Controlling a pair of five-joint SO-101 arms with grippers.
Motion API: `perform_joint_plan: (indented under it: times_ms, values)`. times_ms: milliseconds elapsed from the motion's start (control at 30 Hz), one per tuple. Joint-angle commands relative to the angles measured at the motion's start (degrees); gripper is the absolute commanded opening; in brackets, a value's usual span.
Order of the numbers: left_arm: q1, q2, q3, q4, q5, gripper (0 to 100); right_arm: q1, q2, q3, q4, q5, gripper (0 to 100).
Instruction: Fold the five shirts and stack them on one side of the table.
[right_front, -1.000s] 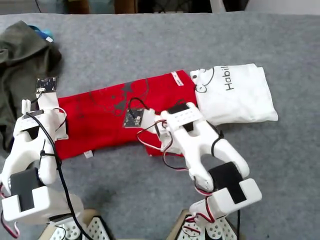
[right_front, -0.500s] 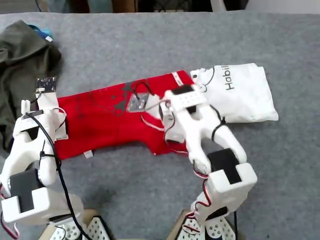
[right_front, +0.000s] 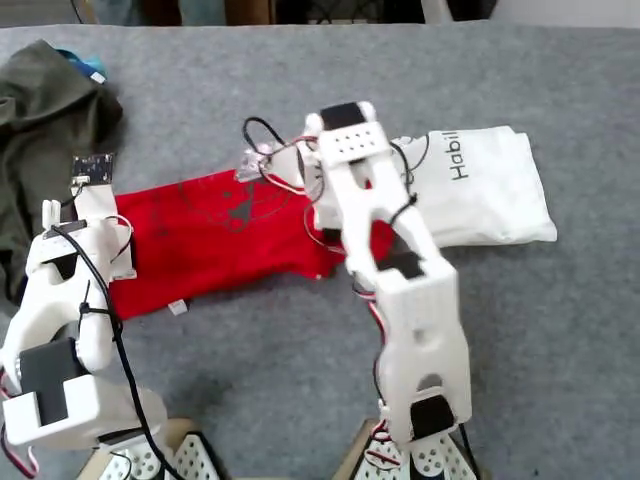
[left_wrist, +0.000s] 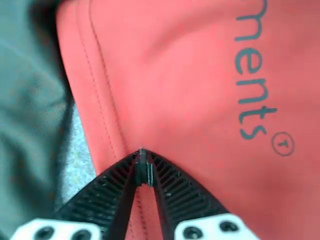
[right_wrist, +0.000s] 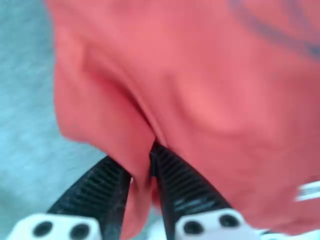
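High view: right jaws, pinching red shirt (right_front: 200, 240) like left jaws, apparently advanced farther.

the red shirt (right_front: 210, 240) is soft matt cloth with stitched hems; the table (right_front: 560, 330) looks rough, like grey felt; the arms (right_front: 410, 300) are smooth white plastic, the fingers (left_wrist: 175, 192) ribbed black.

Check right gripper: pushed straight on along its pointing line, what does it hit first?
The red shirt: the right gripper is shut on a fold, and more red fabric lies straight ahead. Depth beyond is unclear.
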Motion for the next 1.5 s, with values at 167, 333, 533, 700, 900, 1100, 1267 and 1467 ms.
perform_joint_plan:
  times_ms: [167,333,533,700,900,1100,1267,1467]
  values:
    - [-1.01,0.00,-1.36,0.26,0.26,3,-3.78,13.14,-21.32,0.97,4.31,1.5]
    - [-1.01,0.00,-1.36,0.26,0.26,3,-3.96,14.90,-24.92,1.05,4.48,4.1]
    - [-1.01,0.00,-1.36,0.26,0.26,3,-3.69,14.90,-25.45,0.88,4.31,27.2]
    - [-1.01,0.00,-1.36,0.26,0.26,3,-2.81,14.11,-30.99,0.79,2.11,31.8]
    - [-1.01,0.00,-1.36,0.26,0.26,3,-0.62,14.02,-45.76,0.97,-7.74,19.0]
    - [-1.01,0.00,-1.36,0.26,0.26,3,2.55,12.70,-48.40,1.32,-19.34,2.8]
    - [-1.10,0.00,-1.36,0.26,0.26,3,5.80,1.80,-32.04,1.49,-25.49,1.5]
    - [-1.10,0.00,-1.36,0.26,0.26,3,3.52,-21.41,12.44,0.26,-23.21,1.5]
